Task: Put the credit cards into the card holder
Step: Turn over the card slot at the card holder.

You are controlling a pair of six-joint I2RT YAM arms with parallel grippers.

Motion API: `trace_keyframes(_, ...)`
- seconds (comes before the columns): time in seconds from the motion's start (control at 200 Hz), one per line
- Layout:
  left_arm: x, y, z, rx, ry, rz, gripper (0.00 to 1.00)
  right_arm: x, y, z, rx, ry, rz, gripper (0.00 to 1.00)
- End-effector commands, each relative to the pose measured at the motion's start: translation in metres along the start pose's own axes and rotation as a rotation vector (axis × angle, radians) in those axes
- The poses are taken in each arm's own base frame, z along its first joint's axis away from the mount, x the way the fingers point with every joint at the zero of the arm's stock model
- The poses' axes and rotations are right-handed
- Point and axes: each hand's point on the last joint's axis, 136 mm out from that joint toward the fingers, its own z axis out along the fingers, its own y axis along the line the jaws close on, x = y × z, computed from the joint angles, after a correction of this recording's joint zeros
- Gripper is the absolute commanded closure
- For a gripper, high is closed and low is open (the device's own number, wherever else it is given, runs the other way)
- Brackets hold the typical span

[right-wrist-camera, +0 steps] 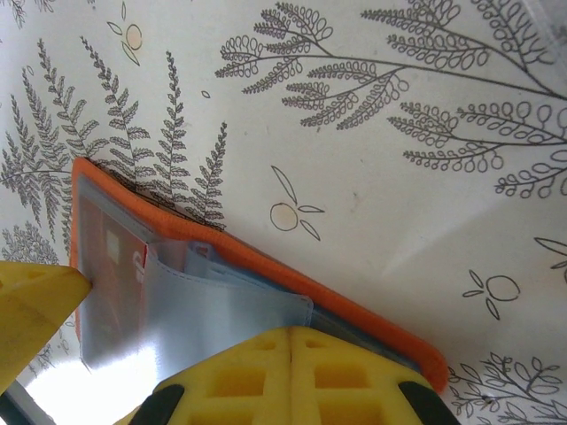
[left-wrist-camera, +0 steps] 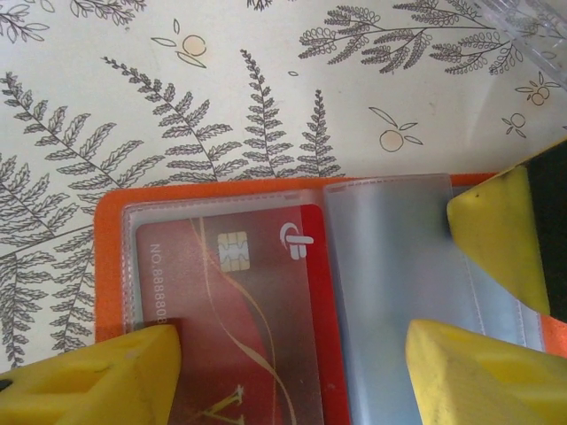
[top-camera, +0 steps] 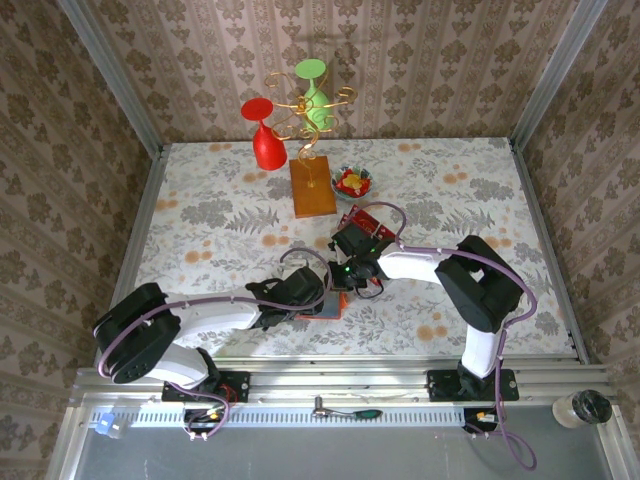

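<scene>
The orange card holder (left-wrist-camera: 111, 266) lies open on the table, its clear sleeves facing up. A red credit card (left-wrist-camera: 239, 301) with a chip sits in its left sleeve. My left gripper (left-wrist-camera: 292, 341) is open, its yellow fingers standing on either side of that card and holding nothing. My right gripper (right-wrist-camera: 292, 332) is shut, its tips pressed down on a clear sleeve page (right-wrist-camera: 221, 305) at the right of the card holder (right-wrist-camera: 266, 257). In the top view both grippers (top-camera: 322, 292) (top-camera: 352, 275) meet over the card holder (top-camera: 330, 308). More red credit cards (top-camera: 362, 222) lie just behind.
A brown wooden block (top-camera: 312, 187) with a gold wire stand rises at the back centre. It carries a red glass (top-camera: 263, 135) and a green glass (top-camera: 315, 90). A bowl of candies (top-camera: 353, 181) sits right of the block. Walls close in the table.
</scene>
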Motion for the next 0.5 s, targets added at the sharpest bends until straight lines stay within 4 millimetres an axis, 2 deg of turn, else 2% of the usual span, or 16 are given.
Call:
trace_keyframes(0.0,0.016,0.014,0.007,-0.061,0.04,0.022,0.34,-0.001,0.004,0.002,-0.018,0.015,0.014,1.0)
trace_keyframes(0.205,0.024,0.018,0.013,-0.08,0.062,0.025,0.41,-0.008,0.012,-0.01,-0.03,-0.008,0.006,0.98)
trace_keyframes(0.35,0.024,0.018,0.013,-0.077,0.061,0.022,0.42,-0.012,0.011,-0.021,-0.022,-0.041,0.014,0.79)
trace_keyframes(0.495,0.024,0.019,0.013,-0.079,0.059,0.019,0.42,-0.012,0.006,-0.023,-0.019,-0.057,0.037,0.69)
